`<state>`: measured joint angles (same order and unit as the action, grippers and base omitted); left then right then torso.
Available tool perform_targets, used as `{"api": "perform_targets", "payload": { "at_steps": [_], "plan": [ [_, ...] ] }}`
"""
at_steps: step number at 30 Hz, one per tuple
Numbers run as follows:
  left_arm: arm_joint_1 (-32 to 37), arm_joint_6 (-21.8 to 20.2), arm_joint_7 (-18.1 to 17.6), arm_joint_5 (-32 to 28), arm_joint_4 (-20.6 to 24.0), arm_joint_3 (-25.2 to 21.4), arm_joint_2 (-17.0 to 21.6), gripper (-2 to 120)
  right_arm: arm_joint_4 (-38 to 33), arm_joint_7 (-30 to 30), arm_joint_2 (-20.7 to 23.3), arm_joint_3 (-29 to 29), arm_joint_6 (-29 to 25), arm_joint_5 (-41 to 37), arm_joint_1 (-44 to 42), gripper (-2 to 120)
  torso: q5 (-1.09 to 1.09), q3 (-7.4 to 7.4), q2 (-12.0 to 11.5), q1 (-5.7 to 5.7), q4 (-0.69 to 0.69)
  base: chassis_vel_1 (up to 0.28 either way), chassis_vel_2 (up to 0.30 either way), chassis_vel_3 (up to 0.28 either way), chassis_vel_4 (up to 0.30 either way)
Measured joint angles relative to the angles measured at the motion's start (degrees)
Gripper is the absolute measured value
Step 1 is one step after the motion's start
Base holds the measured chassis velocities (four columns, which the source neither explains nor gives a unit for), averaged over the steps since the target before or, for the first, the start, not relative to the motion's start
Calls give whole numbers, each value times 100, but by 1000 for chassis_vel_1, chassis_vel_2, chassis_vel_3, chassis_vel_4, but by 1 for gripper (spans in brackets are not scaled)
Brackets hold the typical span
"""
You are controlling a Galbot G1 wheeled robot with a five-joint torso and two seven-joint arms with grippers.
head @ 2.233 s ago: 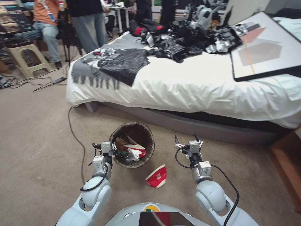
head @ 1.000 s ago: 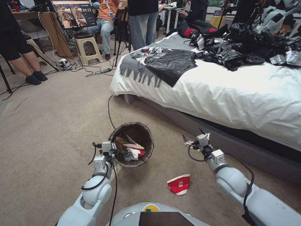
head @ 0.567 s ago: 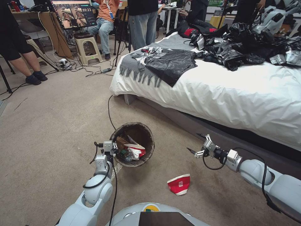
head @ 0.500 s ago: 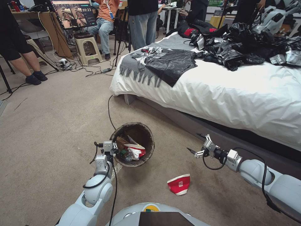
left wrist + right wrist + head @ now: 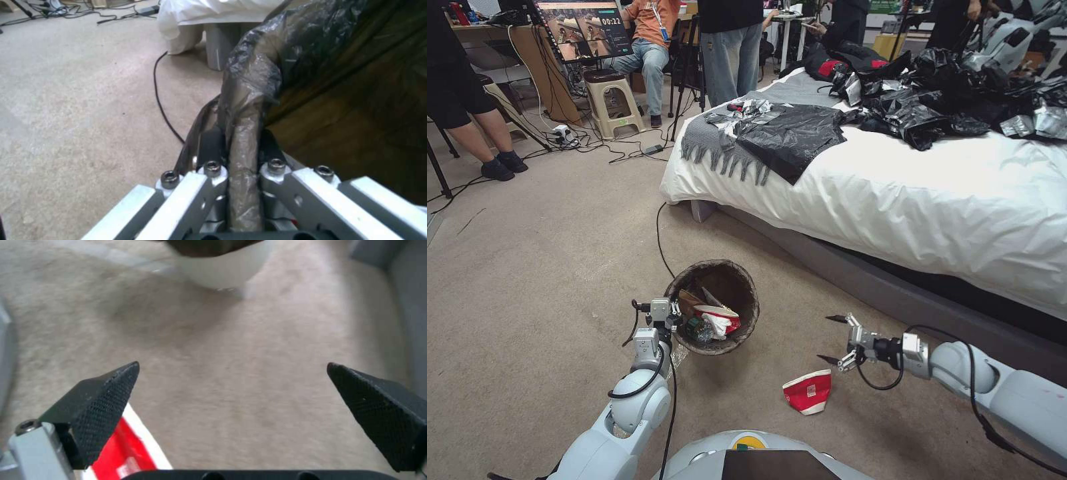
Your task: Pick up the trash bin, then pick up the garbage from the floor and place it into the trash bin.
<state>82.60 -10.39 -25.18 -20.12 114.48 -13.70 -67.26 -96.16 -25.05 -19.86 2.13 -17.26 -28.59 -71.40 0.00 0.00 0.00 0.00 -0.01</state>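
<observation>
The trash bin [image 5: 720, 277], lined with a dark bag, hangs just above the floor [image 5: 527, 280] with several pieces of litter inside. My left gripper [image 5: 666, 317] is shut on its left rim; the left wrist view shows the bag-covered rim [image 5: 244, 140] pinched between the fingers. A red-and-white carton [image 5: 807, 392], the garbage, lies on the carpet to the bin's right. My right gripper [image 5: 832, 340] hangs open just above and to the right of it. In the right wrist view the carton [image 5: 120, 453] peeks past one fingertip [image 5: 95, 406], with the bin's white bottom [image 5: 222, 270] beyond.
A bed [image 5: 894, 193] with a white duvet, black bags and foil runs along the right. A black cable [image 5: 658, 240] trails across the carpet to the bin. People, a stool [image 5: 614, 100] and a monitor stand at the far left. Open carpet lies to the left.
The camera swung left early on, shifting the whole scene. Since then my right arm has dropped and reached left, down towards the red carton. The left gripper keeps its hold on the bin.
</observation>
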Motion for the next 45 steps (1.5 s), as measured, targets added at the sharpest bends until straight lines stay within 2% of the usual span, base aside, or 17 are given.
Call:
{"api": "perform_targets", "payload": {
  "at_steps": [2, 4, 14, 19, 21, 25, 27, 29, 39, 45],
  "plan": [
    [-3, 0, -1, 3, -5, 8, -2, 0, 12, -99, -37, -92, 29, 34, 77, 100, -2, 0, 0, 0, 0, 0, 0, 0, 0],
    [-6, 0, -1, 7, -12, 22, -9, 0, 54, -332, -182, -481, 123, 116, 408, 100, 2, 0, 0, 0, 1, 0, 0, 0, 0],
    [-7, 0, -3, 9, -12, 22, -17, 0, 190, -492, -342, -862, 186, 220, 713, 100, 0, 0, 0, 0, 2, 0, 0, 0, 0],
    [-3, 3, -3, 9, -2, -13, -19, 0, 467, -604, -576, -1245, 227, 403, 986, 100, 1, 0, 0, 0, 0, 0, 0, 0, 0],
    [-10, 7, -1, 8, -1, -18, -25, 0, 736, -670, -766, -1455, 201, 581, 1136, 100, 1, 0, 0, 0, 1, 0, 0, 0, 0],
    [-26, 9, -3, 8, -4, -9, -38, 0, 868, -684, -857, -1510, 190, 625, 1154, 100, -4, 0, 0, 0, 2, 0, 0, 0, 0],
    [-59, 9, -3, 8, -11, 19, -70, 0, 1116, -713, -1049, -1580, 168, 746, 1142, 100, 4, 0, 0, 0, -1, 0, 0, 0, 0],
    [-68, 9, -5, 8, -14, 23, -81, 0, 1225, -721, -1130, -1590, 132, 797, 1141, 100, -2, 0, 0, 0, 0, 0, 0, 0, 0],
    [-69, 9, -10, 15, -18, -7, -140, 0, 2212, -851, -1978, -1875, -66, 1241, 1407, 100, 0, 0, 0, 0, 1, 0, 0, 0, 0],
    [-73, 16, -10, 15, -18, -22, -143, 0, 2752, -863, -2235, -1954, -181, 1318, 1563, 100, -1, 0, 0, 0, 0, 0, 0, 0, 0]
  ]
}}
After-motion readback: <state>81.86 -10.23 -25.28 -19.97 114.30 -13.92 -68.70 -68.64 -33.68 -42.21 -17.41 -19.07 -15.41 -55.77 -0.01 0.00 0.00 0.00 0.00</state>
